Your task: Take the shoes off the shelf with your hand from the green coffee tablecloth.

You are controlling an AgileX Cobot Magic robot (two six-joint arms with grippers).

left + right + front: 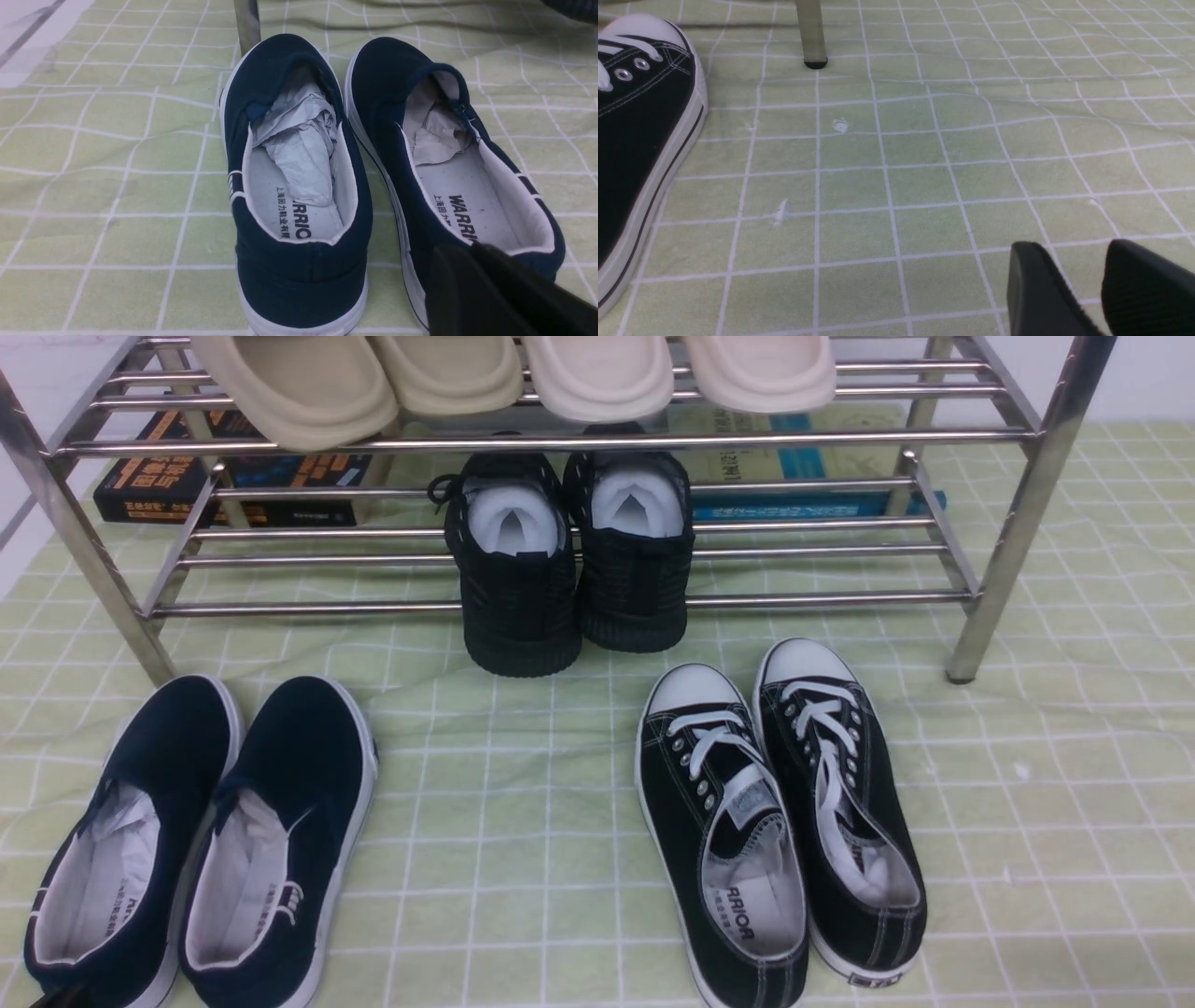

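The shoes, a navy slip-on pair with white soles, lie side by side on the green coffee tablecloth (523, 803) at the front left, one shoe (168, 747) beside the other (299, 737), in front of the chrome shelf (560, 441). In the left wrist view my left gripper (460, 247) sits at the heel of the right-hand shoe (387, 70). Its jaws are pressed together across the heel rim. The other shoe (299, 261) lies free. My right gripper (1073, 247) hangs open over bare cloth, holding nothing.
Black lace-up sneakers (775, 821) lie on the cloth at the front right, and both toes are well away from my right gripper. Black knit shoes (569, 569) stand on the lower tier and beige slippers (448, 373) on the upper. Books (233, 485) lie behind. A rack leg (811, 32) stands ahead.
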